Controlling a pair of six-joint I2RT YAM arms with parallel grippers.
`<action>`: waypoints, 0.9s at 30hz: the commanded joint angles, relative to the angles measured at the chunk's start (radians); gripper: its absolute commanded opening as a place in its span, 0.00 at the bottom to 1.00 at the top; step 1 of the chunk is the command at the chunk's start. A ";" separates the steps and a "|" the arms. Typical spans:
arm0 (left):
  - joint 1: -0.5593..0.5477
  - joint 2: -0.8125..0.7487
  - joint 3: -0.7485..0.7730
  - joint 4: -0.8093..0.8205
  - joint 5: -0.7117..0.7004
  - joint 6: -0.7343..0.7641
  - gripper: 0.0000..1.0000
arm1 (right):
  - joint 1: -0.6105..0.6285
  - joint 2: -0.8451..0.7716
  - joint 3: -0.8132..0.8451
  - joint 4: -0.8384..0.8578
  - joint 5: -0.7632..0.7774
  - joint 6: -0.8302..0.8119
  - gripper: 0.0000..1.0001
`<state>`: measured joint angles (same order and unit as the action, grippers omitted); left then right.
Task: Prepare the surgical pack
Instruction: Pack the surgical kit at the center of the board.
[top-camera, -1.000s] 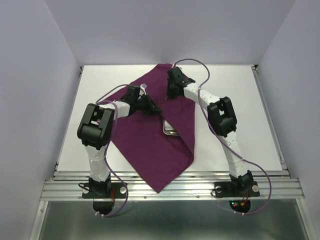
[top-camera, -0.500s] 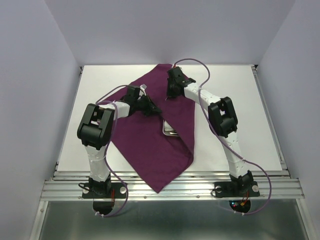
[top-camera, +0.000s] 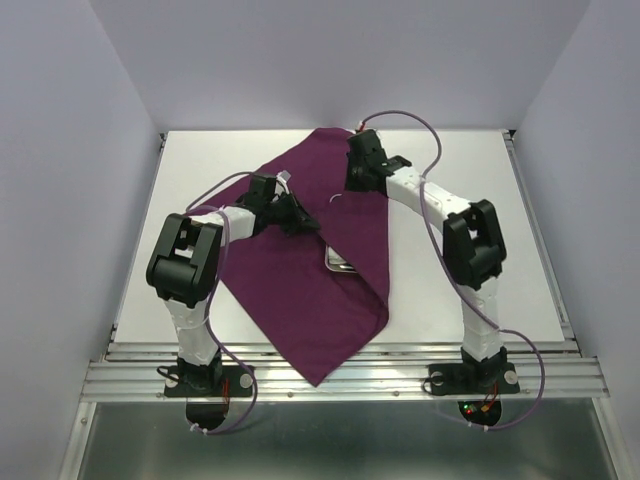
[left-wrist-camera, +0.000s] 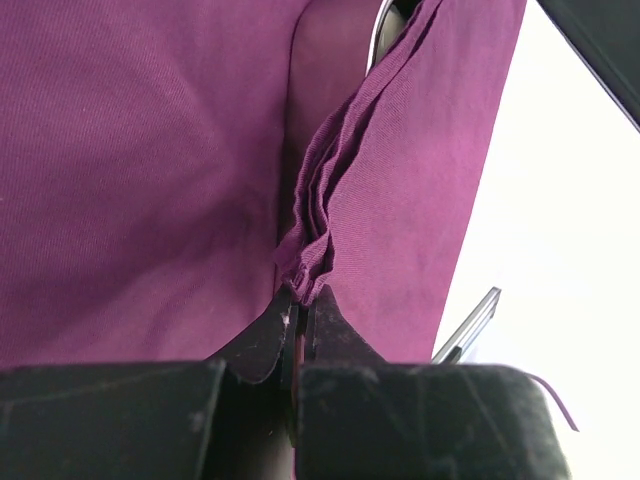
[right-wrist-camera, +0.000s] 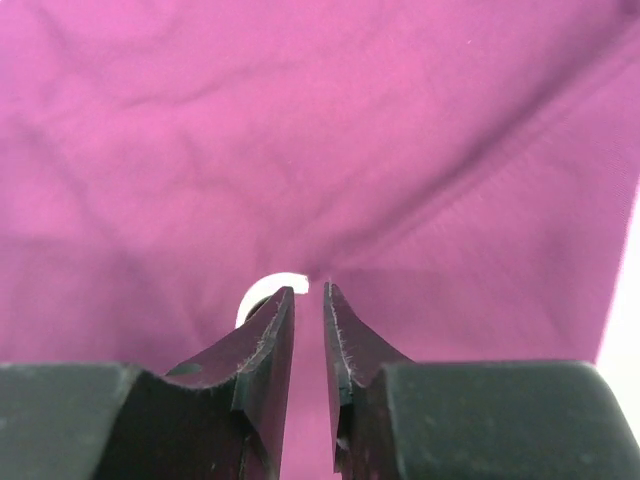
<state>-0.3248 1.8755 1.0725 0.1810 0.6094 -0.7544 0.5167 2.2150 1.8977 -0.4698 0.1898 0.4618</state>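
The cloth (top-camera: 300, 300) lies as a long diagonal on the table (top-camera: 450, 180), one point hanging over the near edge and the other up at the far side. Its right side is already folded inward over the tray (top-camera: 338, 260), and only one steel corner of the tray peeks out from under that flap, near the middle of the cloth. So I judge the loading is done and the wrapping is partly done. I see no gauze or instruments lying out; if they are in the tray, the cloth hides them.

My left gripper (left-wrist-camera: 300, 300) is pressed together on a bunched, pleated ridge of cloth just left of the tray. The pleats fan away from my fingertips, so this fold is in hand but not laid down.

My right gripper (right-wrist-camera: 308, 292) sits low over the far part of the cloth with its fingers nearly together and a thin slit between them. Creases run toward the tips, but I cannot tell whether they nip any fabric. A small white ring (right-wrist-camera: 265, 288) shows just beside them — what it is, I can't say.

What I think is left: bring my left fold across the tray, then turn in the near and far points to close the bundle.
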 joint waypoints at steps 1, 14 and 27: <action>0.007 -0.016 0.006 -0.014 0.010 0.030 0.00 | 0.014 -0.280 -0.207 0.135 -0.010 -0.022 0.24; 0.007 0.010 0.017 -0.017 0.007 0.038 0.00 | 0.365 -0.627 -0.716 0.161 -0.006 -0.002 0.24; 0.007 0.014 0.017 -0.017 0.003 0.038 0.00 | 0.421 -0.509 -0.783 0.112 0.054 0.024 0.21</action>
<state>-0.3248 1.8885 1.0733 0.1715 0.6098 -0.7403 0.9421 1.6760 1.1030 -0.3588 0.1600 0.4515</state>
